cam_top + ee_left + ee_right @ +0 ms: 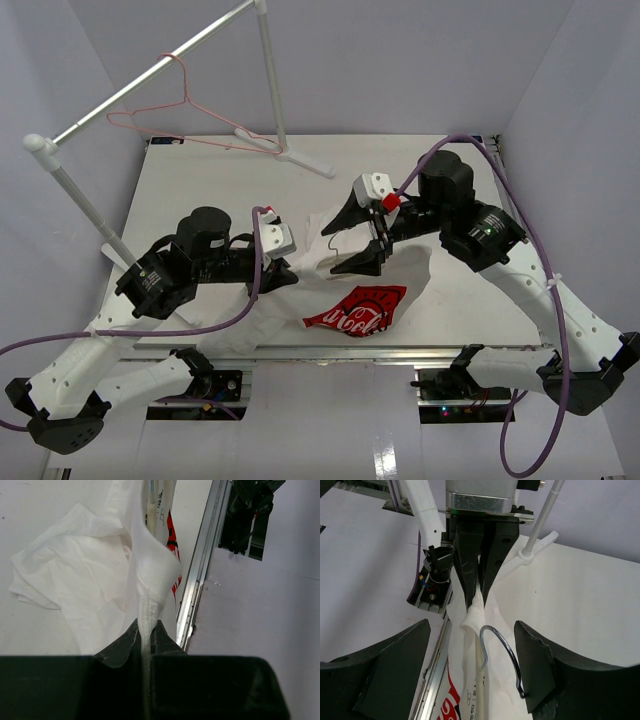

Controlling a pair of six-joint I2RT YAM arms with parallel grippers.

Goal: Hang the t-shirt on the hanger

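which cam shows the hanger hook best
The right wrist view: the hook sticks out of the t-shirt collar between the right gripper's open jaws, large and sharp. The top external view shows only a thin dark wire beside that gripper. The left wrist view shows no hook, just cloth pinched in the left gripper's jaws.

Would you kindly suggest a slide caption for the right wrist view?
Left gripper pinches the t-shirt while the open right gripper straddles the hook of the hanger.

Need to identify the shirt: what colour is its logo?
Logo: red with white script; top external view.
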